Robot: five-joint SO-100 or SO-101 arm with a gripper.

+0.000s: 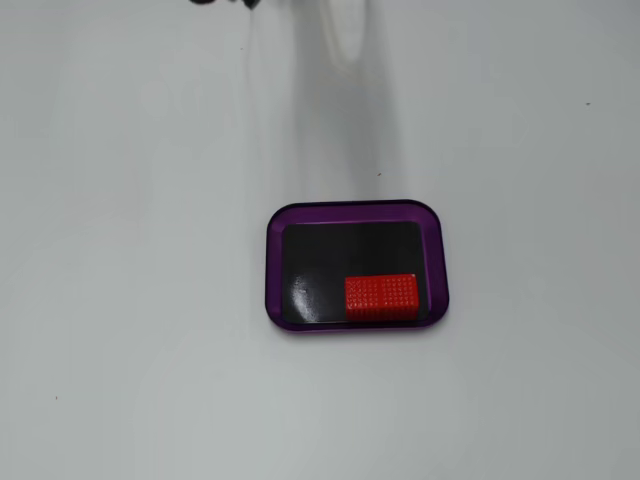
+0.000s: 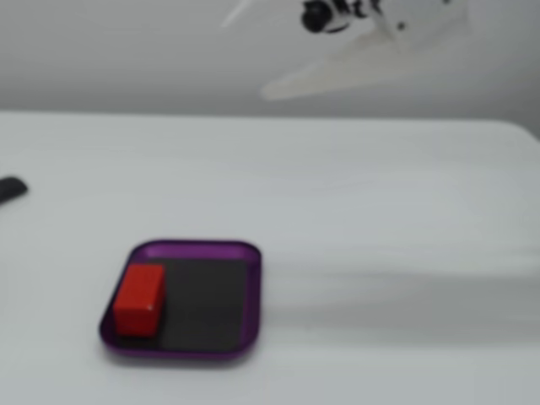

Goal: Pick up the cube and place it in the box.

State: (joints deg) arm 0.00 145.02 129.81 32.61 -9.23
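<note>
The arm [image 2: 371, 34] is showing only as a blurred white shape with a dark round part at the top edge of a fixed view, at about one o'clock from the box [image 2: 181, 353], hanging well above the table [image 2: 380, 219] and well apart from the tray; in the other fixed view only a dark sliver and a pale smear are showing at the top edge, at about eleven to twelve o'clock from the box [image 1: 357, 210]. The gripper's fingers are too blurred to make out, so whether they are spread or pressed together cannot be told. No writing or label is showing anywhere. The cube [image 1: 381, 297] is lying flat inside the box, bright red with a fine bumpy grid on its top, longer than tall, sitting at about five o'clock on the glossy black floor, close against the purple rim; in the side-on view the cube [image 2: 140, 297] is resting at about nine o'clock in the tray. A small dark object [image 2: 10, 189] is sitting at the table's left edge
</note>
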